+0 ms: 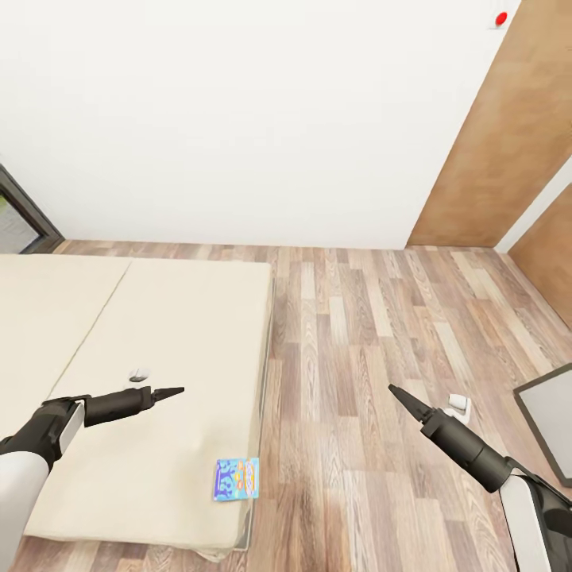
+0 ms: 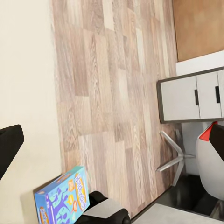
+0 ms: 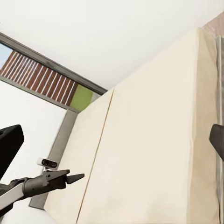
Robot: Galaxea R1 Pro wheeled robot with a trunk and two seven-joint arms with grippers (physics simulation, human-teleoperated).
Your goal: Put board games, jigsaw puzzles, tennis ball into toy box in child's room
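A blue board game (image 1: 236, 479) lies near the bed (image 1: 159, 334) edge. Both hands, left hand (image 1: 171, 392) and right hand (image 1: 395, 393), look wide open and empty. Keep the left hand wide open while reaching down.

A blue board game (image 1: 237, 478) with busy printed cover is lying flat near the corner of the plain cream-beige bed (image 1: 159, 334), beside its grey edge.
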